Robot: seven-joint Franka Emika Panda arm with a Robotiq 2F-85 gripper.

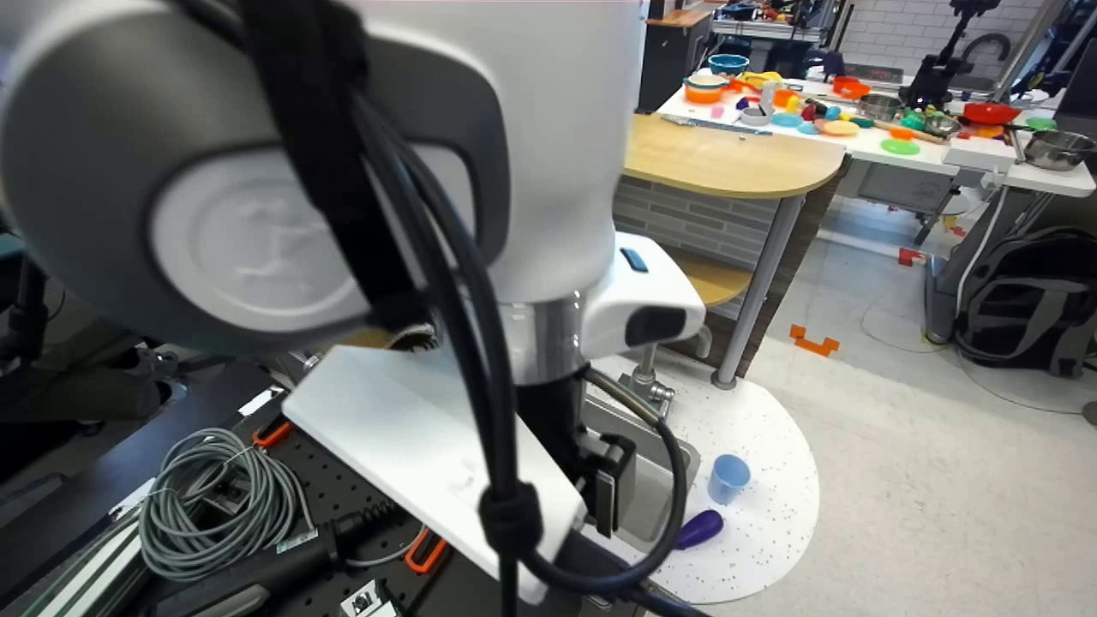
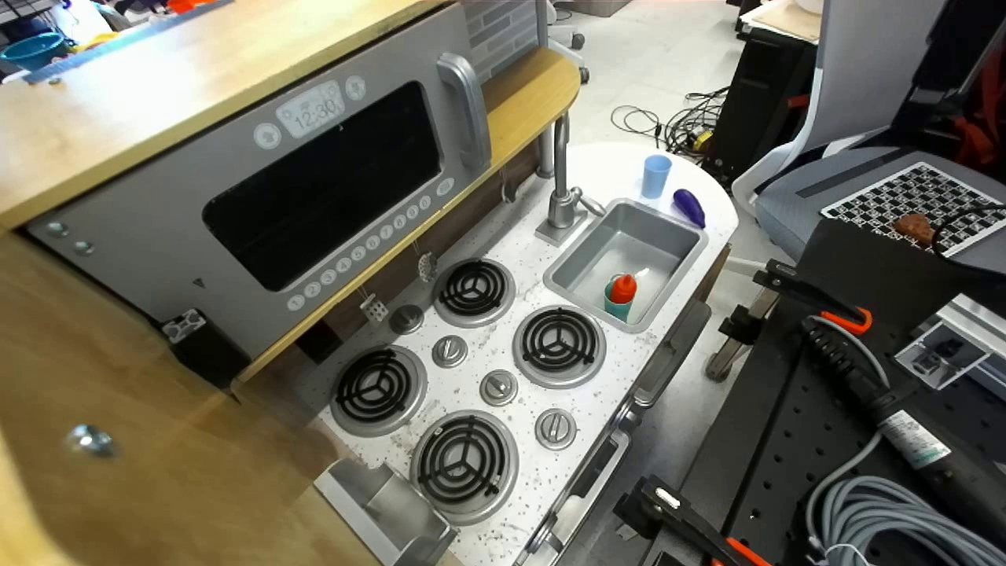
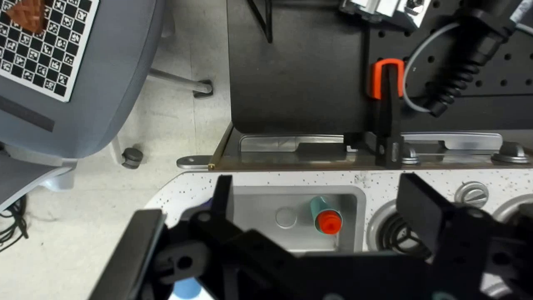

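- The gripper (image 3: 317,185) hangs over the black table's edge, beside the sink (image 3: 266,204), its fingers (image 3: 420,208) spread wide with nothing between them.
- The teal cup (image 3: 319,205) sits inside the sink, near the corner on the burner (image 2: 559,346) side, with a red bottle (image 3: 330,223) poking out of its mouth.
- A careful descent there probably calls for centring over the cup and narrowing the spread, since the sink wall leaves little room.
- A gentle, level squeeze seems wise; the bottle may be loose.
- The blue cup (image 2: 655,178) and eggplant (image 2: 689,207) rest beside the sink.
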